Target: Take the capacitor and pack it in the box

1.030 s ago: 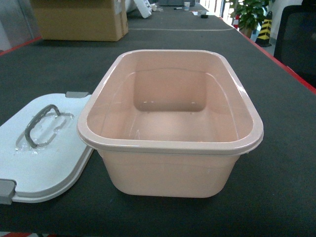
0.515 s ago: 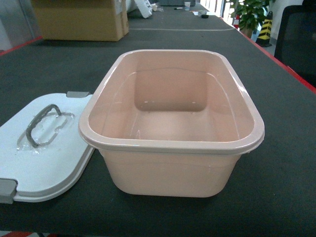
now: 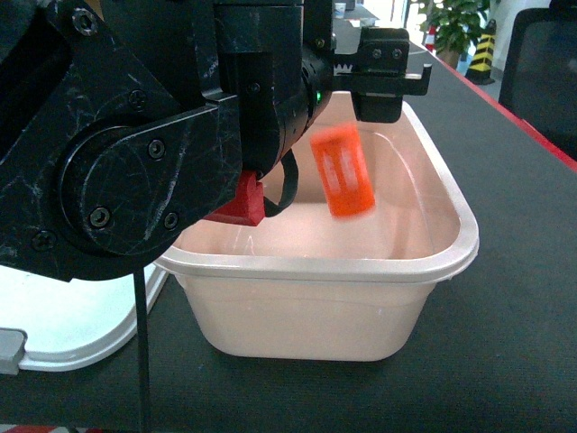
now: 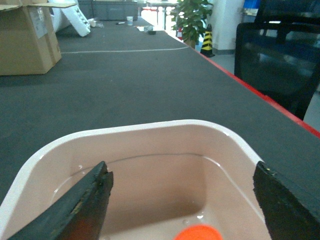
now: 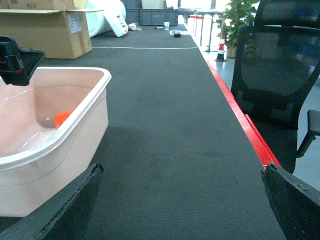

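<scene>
The capacitor [image 3: 343, 173], a bright orange cylinder with pale markings, is motion-blurred and tilted in mid-air inside the pinkish box [image 3: 451, 253]. My left gripper [image 4: 182, 170] hangs over the box with its fingers wide apart and holds nothing. The left wrist view shows the capacitor [image 4: 199, 233] below and between the fingers, touching neither. The big black left arm [image 3: 135, 162] hides the box's left half. My right gripper [image 5: 182, 172] is open over bare dark table, to the right of the box [image 5: 75, 130]. The capacitor [image 5: 62, 118] shows orange through that box's inside.
The white lid [image 3: 81, 325] with a grey clasp [image 3: 9, 350] lies left of the box. A brown cardboard carton [image 5: 45, 27] stands far back. A red table edge [image 5: 240, 115] and a black chair [image 5: 275, 75] are on the right.
The box was empty and no arm showed in the head view. Now my left arm fills the left of it, and the capacitor hangs blurred in the box under the open gripper.
</scene>
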`<state>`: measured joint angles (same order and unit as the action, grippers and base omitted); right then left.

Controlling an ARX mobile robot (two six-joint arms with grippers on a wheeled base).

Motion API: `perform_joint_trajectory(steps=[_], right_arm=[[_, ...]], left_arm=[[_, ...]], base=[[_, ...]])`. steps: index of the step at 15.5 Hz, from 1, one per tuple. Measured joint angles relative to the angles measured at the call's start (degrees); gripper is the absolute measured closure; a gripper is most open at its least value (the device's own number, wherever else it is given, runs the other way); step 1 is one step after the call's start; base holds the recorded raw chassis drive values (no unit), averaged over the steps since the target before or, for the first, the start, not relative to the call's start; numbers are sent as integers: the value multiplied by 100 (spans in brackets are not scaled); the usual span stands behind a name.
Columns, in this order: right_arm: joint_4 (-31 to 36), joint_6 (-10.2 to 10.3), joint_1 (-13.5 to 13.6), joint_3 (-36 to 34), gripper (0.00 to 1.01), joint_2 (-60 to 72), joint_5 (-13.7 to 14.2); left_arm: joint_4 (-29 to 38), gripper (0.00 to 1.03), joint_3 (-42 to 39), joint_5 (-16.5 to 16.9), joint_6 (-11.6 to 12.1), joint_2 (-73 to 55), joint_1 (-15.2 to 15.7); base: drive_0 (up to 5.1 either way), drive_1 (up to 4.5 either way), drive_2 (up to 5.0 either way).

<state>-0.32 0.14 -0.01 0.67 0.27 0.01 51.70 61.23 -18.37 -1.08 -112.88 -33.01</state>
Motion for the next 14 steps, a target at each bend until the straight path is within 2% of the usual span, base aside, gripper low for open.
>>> perform_joint_trajectory(steps=[1, 2, 4, 5, 6, 7, 8, 9, 11, 12, 14], right_arm=[[0, 0, 0, 0, 3, 0, -2], [4, 0, 0, 0, 3, 0, 0], [0, 0, 0, 0, 3, 0, 0], [2, 0, 0, 0, 3, 0, 0], [-2, 0, 0, 0, 3, 0, 4], [0, 0, 0, 0, 3, 0, 2], [0, 0, 0, 0, 3, 0, 0], [2, 0, 0, 0, 3, 0, 0], [0, 0, 0, 0, 3, 0, 0], [2, 0, 0, 0, 3, 0, 2], [2, 0, 0, 0, 3, 0, 0]], left_arm=[[-11, 9, 0, -24, 11, -2, 2], [17, 4, 0, -35, 31, -2, 24], [28, 5, -4, -63, 55, -2, 33], [210, 5, -190, -44, 116, 105, 136], [262, 5, -608, 111, 160, 450, 348], [345, 5, -935, 245, 219, 809, 669], [573, 5, -1838, 673, 280, 1753, 2052], [573, 5, -2061, 846, 262, 1714, 2522], [577, 5, -2192, 1060, 240, 1231, 3228], [697, 5, -2188, 1246, 267, 901, 3451], [479, 5, -1910, 1403, 295, 203, 3569]], base=[[0, 0, 0], [0, 0, 0], [0, 0, 0], [0, 0, 0], [0, 0, 0], [0, 0, 0], [0, 0, 0], [0, 0, 0], [0, 0, 0], [0, 0, 0], [0, 0, 0]])
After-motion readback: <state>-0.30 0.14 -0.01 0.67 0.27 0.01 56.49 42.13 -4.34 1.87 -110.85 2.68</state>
